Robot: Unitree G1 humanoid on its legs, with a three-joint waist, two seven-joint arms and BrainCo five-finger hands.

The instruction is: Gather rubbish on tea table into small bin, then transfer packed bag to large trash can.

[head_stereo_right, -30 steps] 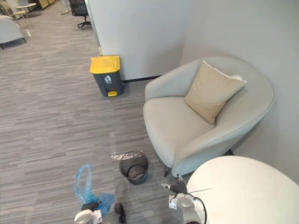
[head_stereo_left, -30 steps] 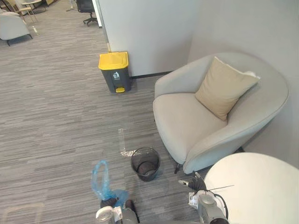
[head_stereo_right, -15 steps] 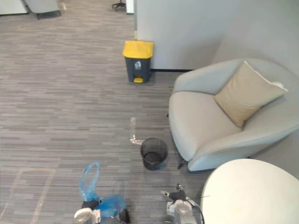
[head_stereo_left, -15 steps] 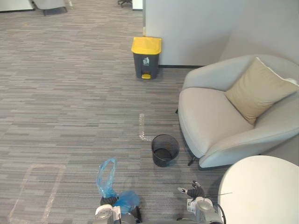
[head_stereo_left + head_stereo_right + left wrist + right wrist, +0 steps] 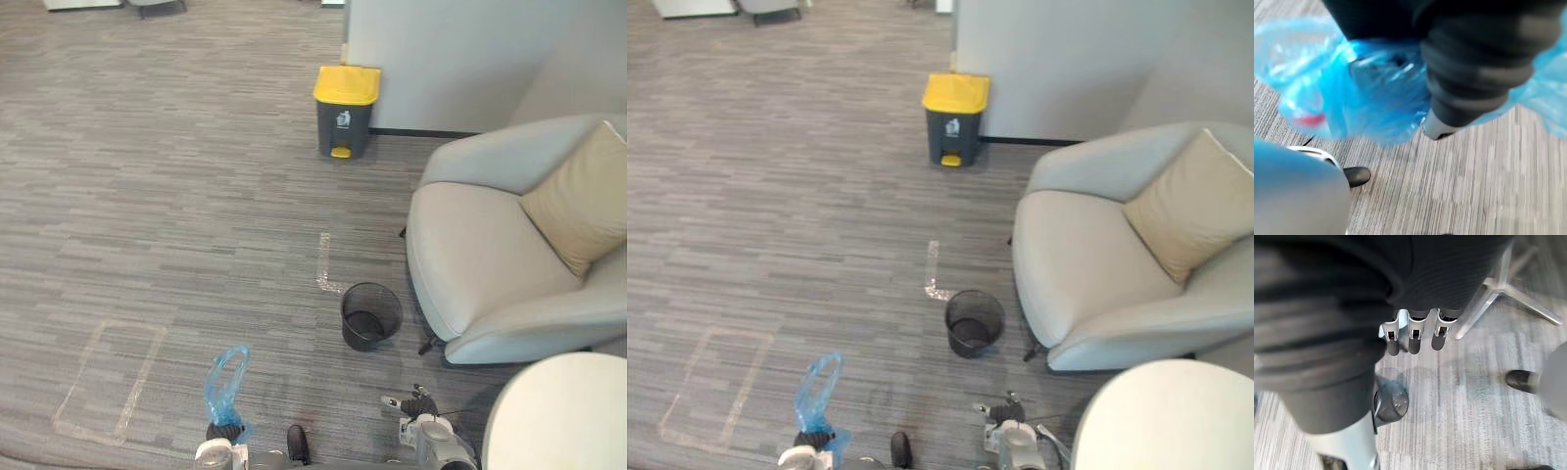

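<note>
A blue plastic bag (image 5: 225, 384) hangs from my left hand (image 5: 223, 433) low at the front left, one loop standing up above the hand. Up close in the left wrist view the bag (image 5: 1366, 93) bulges with rubbish beside the hand's dark cover (image 5: 1474, 63). My right hand (image 5: 1410, 338) hangs with relaxed fingers and nothing in them, near the white round tea table (image 5: 563, 416). The small black mesh bin (image 5: 371, 316) stands on the carpet ahead. The large grey trash can with a yellow lid (image 5: 345, 108) is farther off by the wall.
A light grey armchair (image 5: 490, 264) with a tan cushion (image 5: 580, 206) stands at the right, close to the mesh bin. Tape marks lie on the carpet: a rectangle (image 5: 108, 384) at the left and an L shape (image 5: 324, 266) near the bin.
The camera has swung, so the armchair, both bins and the table slid across the picture. The blue bag stays in my left hand; the right hand still hangs free.
</note>
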